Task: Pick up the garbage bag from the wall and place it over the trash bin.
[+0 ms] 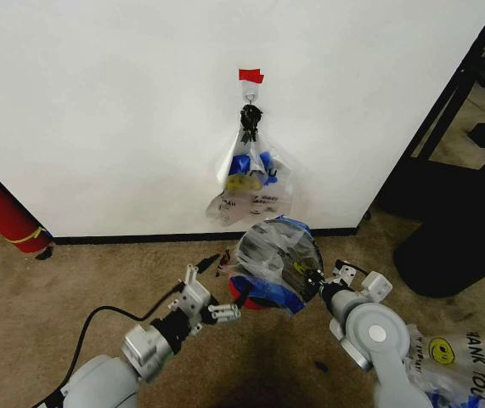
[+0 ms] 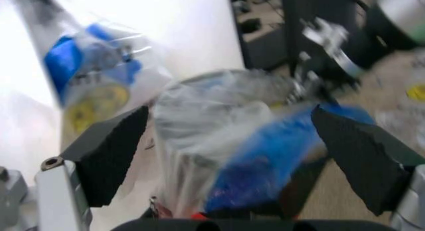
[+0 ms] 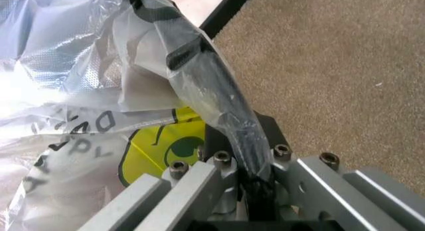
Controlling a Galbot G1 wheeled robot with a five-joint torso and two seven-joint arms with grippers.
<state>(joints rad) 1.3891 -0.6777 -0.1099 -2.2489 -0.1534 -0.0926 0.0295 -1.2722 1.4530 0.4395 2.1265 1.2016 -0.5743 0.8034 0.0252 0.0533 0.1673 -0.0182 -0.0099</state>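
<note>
1. The garbage bag (image 1: 272, 268), thin clear plastic with blue handles and a yellow smiley face, is stretched over the top of the trash bin (image 1: 255, 299), which stands on the carpet (image 1: 72, 280) just in front of the wall (image 1: 140, 102).
2. Below the plastic, a bit of the bin's black mesh and red base shows on the side facing the robot.
3. The right claw (image 1: 320, 285) is at the right side of the bin's rim, closed on a fold of the garbage bag; in the right wrist view the plastic (image 3: 206, 86) runs down between the metal fingers, with the yellow face printed just beside them.
4. The left claw (image 1: 206, 299) hovers low at the bin's left side, open and holding nothing; in the left wrist view its two black pads (image 2: 109, 154) stand wide apart with the covered bin (image 2: 226, 161) between them, not touched.
5. On the wall, more bags (image 1: 249, 183) hang bunched from a small metal hook (image 1: 250, 104) under a strip of red tape (image 1: 250, 76), directly behind the bin.
6. A red cylinder (image 1: 0, 208) leans at the far left by the black baseboard (image 1: 140, 239).
7. A whiter bag with bold black lettering (image 1: 463, 357) lies on the carpet at the robot's right.
</note>
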